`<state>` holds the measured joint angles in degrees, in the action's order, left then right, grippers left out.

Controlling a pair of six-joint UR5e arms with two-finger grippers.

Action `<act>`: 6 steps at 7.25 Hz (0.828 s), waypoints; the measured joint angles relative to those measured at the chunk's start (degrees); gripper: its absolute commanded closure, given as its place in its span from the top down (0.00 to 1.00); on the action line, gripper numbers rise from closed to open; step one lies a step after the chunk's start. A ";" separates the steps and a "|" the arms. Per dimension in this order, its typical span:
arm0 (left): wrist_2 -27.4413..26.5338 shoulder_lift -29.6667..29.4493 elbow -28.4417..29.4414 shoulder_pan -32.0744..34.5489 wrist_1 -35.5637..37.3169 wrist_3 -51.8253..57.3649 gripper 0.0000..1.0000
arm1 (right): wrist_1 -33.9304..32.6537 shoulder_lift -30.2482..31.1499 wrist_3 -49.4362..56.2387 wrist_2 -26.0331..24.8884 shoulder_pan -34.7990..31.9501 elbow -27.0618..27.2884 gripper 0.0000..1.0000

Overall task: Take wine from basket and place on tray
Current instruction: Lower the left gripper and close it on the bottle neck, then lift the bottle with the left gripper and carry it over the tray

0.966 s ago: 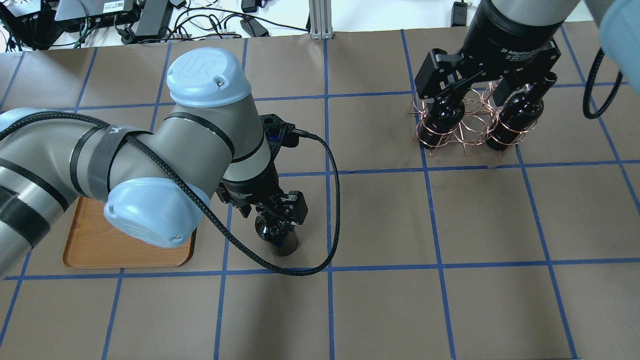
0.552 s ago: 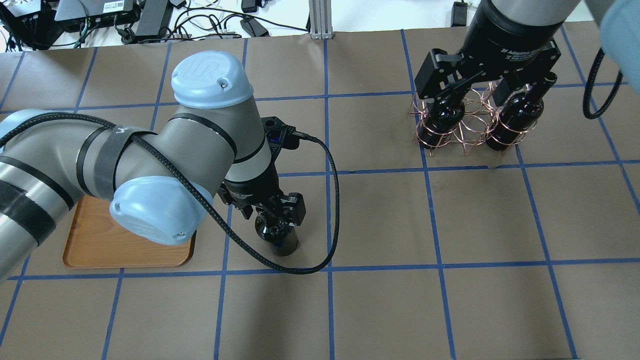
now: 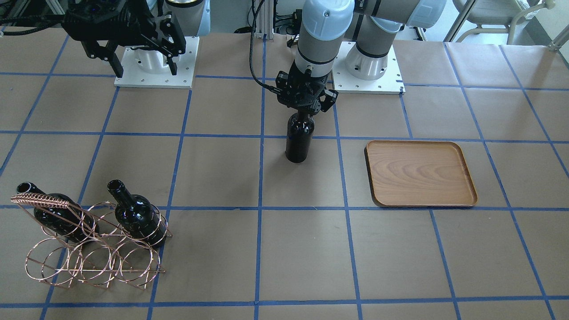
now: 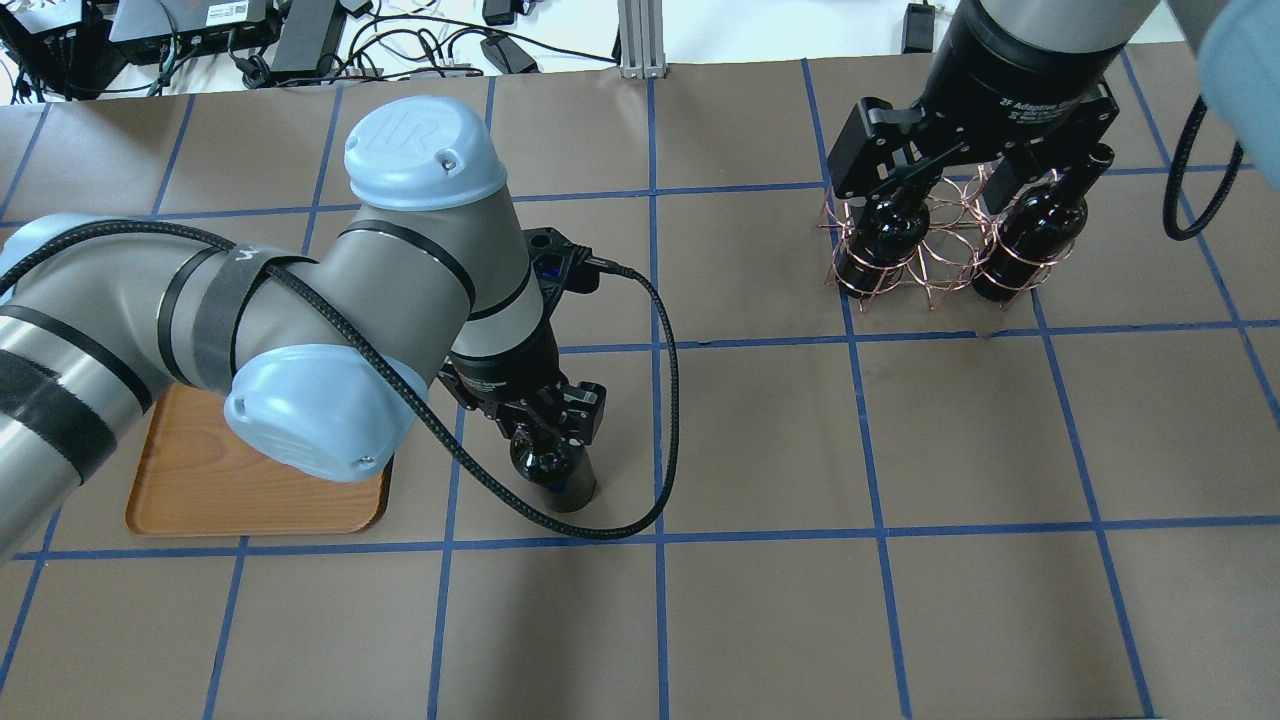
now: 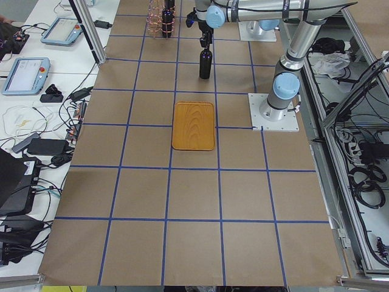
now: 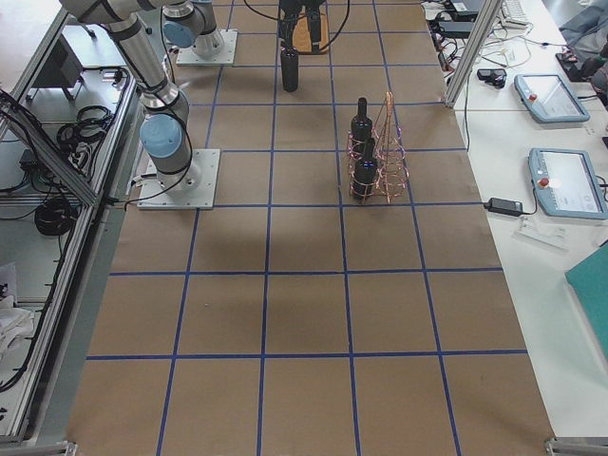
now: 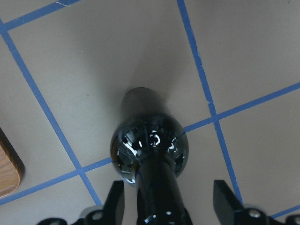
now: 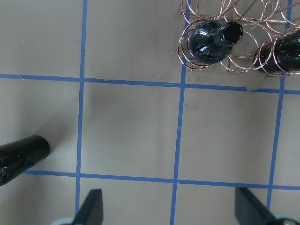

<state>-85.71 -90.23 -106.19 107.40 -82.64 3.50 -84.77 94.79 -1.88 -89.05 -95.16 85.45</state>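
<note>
At the left gripper (image 7: 168,202): fingers (image 7: 115,204) parted around a slim glossy neck, gaps both sides. Below, near-black wine (image 3: 298,142) upright on matte brown paper (image 3: 222,178), between grained wooden tray (image 3: 420,173) and looped copper-wire basket (image 3: 89,262). At the right gripper (image 8: 168,208): spread wide.

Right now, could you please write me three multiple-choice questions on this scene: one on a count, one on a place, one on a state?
1. How many bottles does the basket hold? A) one B) two C) three
2. Where does the third bottle stand? A) on the table, beside the tray B) on the tray C) in the basket
3. The right gripper is: A) shut on a bottle B) shut on the handle C) open and empty
Answers: 1 B, two bottles sit in its loops. 2 A, its base rests on the table. 3 C, its fingers stand wide apart, nothing between.
</note>
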 measured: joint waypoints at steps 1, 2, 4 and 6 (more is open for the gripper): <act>-0.02 -0.02 -0.03 0.00 -0.04 0.08 0.21 | -0.03 -0.03 -1.03 0.04 0.01 -0.01 1.00; 0.02 -0.03 -0.02 0.00 -0.05 0.17 0.00 | 0.10 -0.03 -1.63 0.07 0.01 -0.04 1.00; 0.17 -0.07 0.19 0.00 -0.09 0.37 0.00 | 1.44 -0.19 -3.64 0.20 0.15 -0.47 1.00; 0.11 -0.05 0.73 0.00 -0.18 0.52 0.00 | 2.25 -1.11 -4.38 0.27 0.82 -2.20 1.00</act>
<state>-85.60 -90.28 -105.46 107.40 -82.82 4.01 -82.52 93.68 -6.26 -88.78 -94.34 83.25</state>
